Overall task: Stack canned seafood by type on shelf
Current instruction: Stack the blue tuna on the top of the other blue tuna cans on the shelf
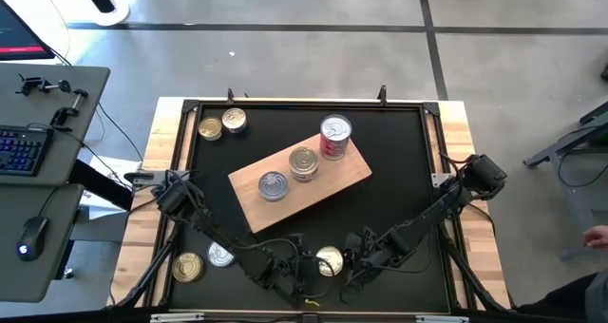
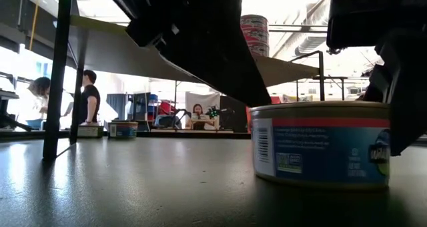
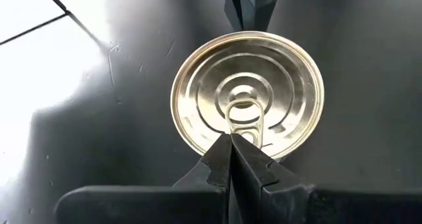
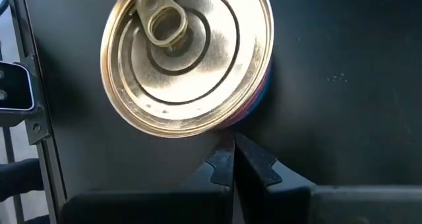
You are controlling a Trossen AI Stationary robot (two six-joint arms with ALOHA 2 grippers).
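Observation:
A flat gold-topped tin (image 1: 329, 260) with a blue and red label (image 2: 320, 143) stands on the black tabletop near the front edge, between my two grippers. My left gripper (image 1: 309, 266) is shut, its tips over the lid (image 3: 247, 92). My right gripper (image 1: 350, 262) is shut at the tin's right side (image 4: 188, 59). The wooden shelf (image 1: 249, 201) lies slantwise mid-table. It bears a silver tin (image 1: 274, 184), a stack of tins (image 1: 304, 161) and a taller stack of red-labelled tins (image 1: 334, 136). My left gripper's shut fingertips (image 3: 231, 145) lie on the lid beside the pull ring (image 3: 245, 115), slanting down from the table's left. The tin stands flat on the tabletop. My right gripper's shut fingertips (image 4: 229, 151) meet the tin's side wall just under the rim (image 4: 232, 122), slanting down from the table's right.
Two gold tins (image 1: 209, 128) (image 1: 234, 121) stand at the far left corner. A gold tin (image 1: 188, 266) and a silver tin (image 1: 220, 256) stand at the near left beside my left arm. A raised frame (image 1: 432, 152) borders the tabletop.

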